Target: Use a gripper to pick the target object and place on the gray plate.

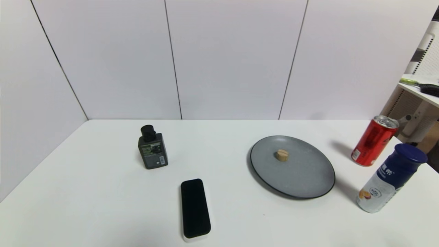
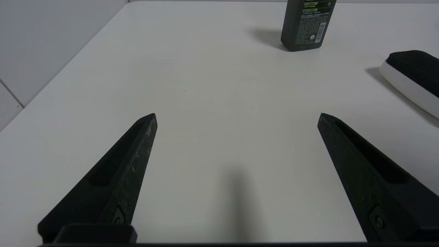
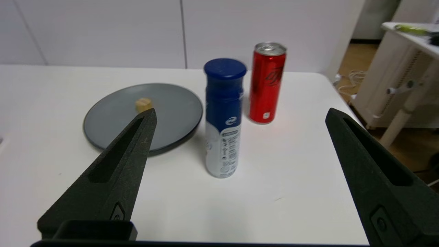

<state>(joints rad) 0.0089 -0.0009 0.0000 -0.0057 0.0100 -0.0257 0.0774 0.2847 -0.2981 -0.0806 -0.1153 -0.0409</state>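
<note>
The small light-tan wooden cylinder [image 1: 282,155] lies on the gray plate [image 1: 308,178], toward its far left part. It also shows in the right wrist view [image 3: 143,104] on the plate [image 3: 171,113]. Neither gripper shows in the head view. My right gripper [image 3: 240,115] is open and empty, raised over the table's near right part, short of the plate. My left gripper [image 2: 236,116] is open and empty over bare table at the near left.
A dark gray square bottle [image 1: 152,148] stands at the back left. A black-topped white eraser [image 1: 195,209] lies at the front centre. A red can [image 1: 374,140] and a blue-and-white bottle [image 1: 391,178] stand right of the plate. The table's right edge [image 3: 343,103] is near.
</note>
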